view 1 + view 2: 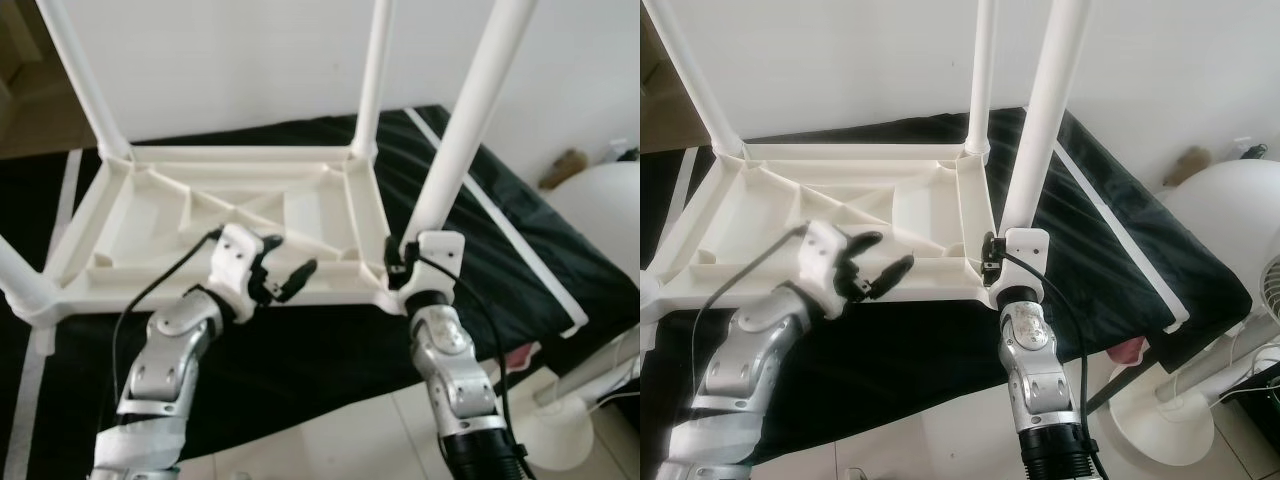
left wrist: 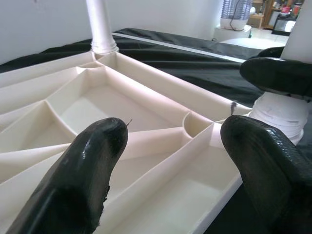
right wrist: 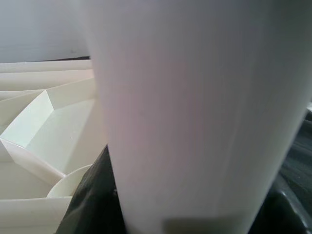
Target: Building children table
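Observation:
The white plastic table top (image 1: 140, 215) lies upside down on a black mat (image 1: 300, 360). Legs stand up from its corners: far left (image 1: 85, 70), far right (image 1: 372, 70), near left (image 1: 20, 275) and near right (image 1: 465, 120). My right gripper (image 1: 400, 262) is shut around the base of the near right leg (image 3: 195, 112), just above its corner socket. Over the table's near rim, left of that leg, my left gripper (image 1: 290, 258) hovers open with nothing between its fingers (image 2: 92, 161), facing the ribbed underside.
The mat covers a low platform that runs on past a white strip on the right. A white standing fan (image 1: 1225, 230) with a round base (image 1: 1170, 420) stands at the right on the tiled floor (image 1: 330, 440). A white wall rises behind.

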### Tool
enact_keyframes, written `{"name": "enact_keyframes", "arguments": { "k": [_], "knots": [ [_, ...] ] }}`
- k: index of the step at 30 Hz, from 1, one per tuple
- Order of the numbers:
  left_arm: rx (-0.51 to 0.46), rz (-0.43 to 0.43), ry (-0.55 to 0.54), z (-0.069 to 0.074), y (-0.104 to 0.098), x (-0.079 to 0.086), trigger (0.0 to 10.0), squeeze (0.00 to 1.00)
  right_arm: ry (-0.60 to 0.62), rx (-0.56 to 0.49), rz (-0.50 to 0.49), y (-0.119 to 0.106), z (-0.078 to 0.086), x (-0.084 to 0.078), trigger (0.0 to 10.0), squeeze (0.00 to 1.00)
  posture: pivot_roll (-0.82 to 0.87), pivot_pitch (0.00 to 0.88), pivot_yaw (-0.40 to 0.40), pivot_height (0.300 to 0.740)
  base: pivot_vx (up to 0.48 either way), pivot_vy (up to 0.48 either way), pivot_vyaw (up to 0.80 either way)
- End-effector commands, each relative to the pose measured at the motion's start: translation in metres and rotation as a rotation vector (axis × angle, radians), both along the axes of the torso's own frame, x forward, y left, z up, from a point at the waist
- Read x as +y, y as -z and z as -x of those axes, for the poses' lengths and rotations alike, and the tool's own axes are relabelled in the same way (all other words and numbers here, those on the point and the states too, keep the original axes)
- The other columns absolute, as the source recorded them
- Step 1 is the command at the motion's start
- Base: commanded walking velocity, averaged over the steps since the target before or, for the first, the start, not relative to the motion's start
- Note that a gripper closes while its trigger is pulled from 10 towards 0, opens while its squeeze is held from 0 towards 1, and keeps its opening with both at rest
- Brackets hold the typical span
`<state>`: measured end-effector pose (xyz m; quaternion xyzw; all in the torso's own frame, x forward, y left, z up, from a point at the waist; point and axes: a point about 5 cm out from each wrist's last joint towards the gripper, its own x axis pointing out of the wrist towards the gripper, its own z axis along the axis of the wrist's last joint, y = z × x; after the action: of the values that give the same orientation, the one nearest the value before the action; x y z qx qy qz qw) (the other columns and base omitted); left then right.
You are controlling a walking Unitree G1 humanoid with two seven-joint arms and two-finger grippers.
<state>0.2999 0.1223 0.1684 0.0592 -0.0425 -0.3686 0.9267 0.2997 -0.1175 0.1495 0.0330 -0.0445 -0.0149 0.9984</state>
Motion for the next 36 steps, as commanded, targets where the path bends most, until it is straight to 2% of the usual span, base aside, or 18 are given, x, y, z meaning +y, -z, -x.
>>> {"name": "enact_keyframes", "arguments": {
  "k": [1, 2, 3, 4, 5, 9, 10, 15, 18, 19, 20, 27, 32, 36],
  "knots": [
    [0.033, -0.017, -0.011, -0.002, 0.005, 0.001, 10.0, 0.0, 0.047, 0.088, 0.001, 0.019, 0.002, -0.015, 10.0, 0.0, -0.03, 0.081, 0.004, 0.74, 0.0, 0.0, 0.0],
    [0.033, -0.017, -0.011, -0.002, 0.005, 0.001, 10.0, 0.0, 0.047, 0.088, 0.001, 0.019, 0.002, -0.015, 10.0, 0.0, -0.03, 0.081, 0.004, 0.74, 0.0, 0.0, 0.0],
    [0.034, -0.016, -0.009, -0.002, 0.005, 0.0, 10.0, 0.0, 0.041, 0.083, 0.005, 0.018, 0.002, -0.017, 10.0, 0.49, -0.03, 0.081, 0.003, 0.74, 0.0, 0.0, 0.0],
    [0.034, -0.016, -0.009, -0.002, 0.005, 0.0, 10.0, 0.0, 0.041, 0.083, 0.005, 0.018, 0.002, -0.017, 10.0, 0.49, -0.03, 0.081, 0.003, 0.74, 0.0, 0.0, 0.0],
    [0.03, -0.018, -0.003, -0.001, 0.004, -0.001, 10.0, 0.0, 0.031, 0.075, 0.008, 0.017, 0.002, -0.02, 10.0, 1.0, -0.04, 0.081, 0.001, 0.74, 0.0, 0.0, 0.0],
    [0.02, -0.021, -0.003, 0.002, 0.005, -0.005, 10.0, 0.0, -0.01, 0.058, 0.024, 0.015, 0.004, -0.03, 10.0, 1.0, -0.04, 0.082, -0.002, 0.74, 0.0, 0.0, 0.0],
    [-0.004, -0.05, 0.001, 0.005, 0.006, -0.008, 10.0, 0.0, -0.053, 0.047, 0.039, 0.014, 0.006, -0.034, 10.0, 1.0, -0.04, 0.082, -0.001, 0.74, 0.0, 0.0, 0.0],
    [-0.028, -0.064, 0.03, 0.011, 0.006, -0.012, 10.0, 0.0, -0.116, 0.037, 0.051, 0.013, 0.008, -0.037, 10.0, 1.0, -0.03, 0.083, -0.001, 0.74, 0.0, 0.0, 0.0],
    [-0.029, -0.049, 0.079, 0.016, 0.005, -0.017, 10.0, 0.0, -0.246, 0.021, 0.079, 0.009, 0.009, -0.04, 10.0, 1.0, -0.03, 0.082, -0.003, 0.74, 0.0, 0.0, 0.0],
    [-0.026, -0.05, 0.086, 0.017, 0.005, -0.017, 10.0, 0.0, -0.276, 0.017, 0.097, 0.008, 0.009, -0.041, 10.0, 0.45, -0.03, 0.082, -0.003, 0.74, 0.0, 0.0, 0.0],
    [-0.009, -0.044, 0.096, 0.018, 0.006, -0.018, 10.0, 0.0, -0.312, 0.014, 0.113, 0.007, 0.009, -0.043, 10.0, 0.0, -0.03, 0.081, -0.006, 0.74, 0.0, 0.0, 0.0],
    [0.004, -0.037, 0.134, 0.024, 0.009, -0.023, 10.0, 0.0, -0.445, 0.006, 0.168, 0.002, 0.002, -0.056, 10.0, 0.0, -0.02, 0.081, -0.022, 0.74, 0.0, 0.0, 0.0],
    [-0.021, -0.059, 0.106, 0.024, 0.007, -0.025, 10.0, 0.0, -0.52, -0.007, 0.214, -0.004, -0.003, -0.058, 10.0, 0.0, -0.01, 0.075, -0.035, 0.74, 0.0, 0.0, 0.0],
    [-0.052, -0.065, 0.084, 0.023, 0.001, -0.028, 10.0, 0.0, -0.625, 0.01, 0.23, -0.006, -0.005, -0.056, 10.0, 0.0, 0.0, 0.067, -0.043, 0.74, 0.0, 0.0, 0.0]
  ]
}}
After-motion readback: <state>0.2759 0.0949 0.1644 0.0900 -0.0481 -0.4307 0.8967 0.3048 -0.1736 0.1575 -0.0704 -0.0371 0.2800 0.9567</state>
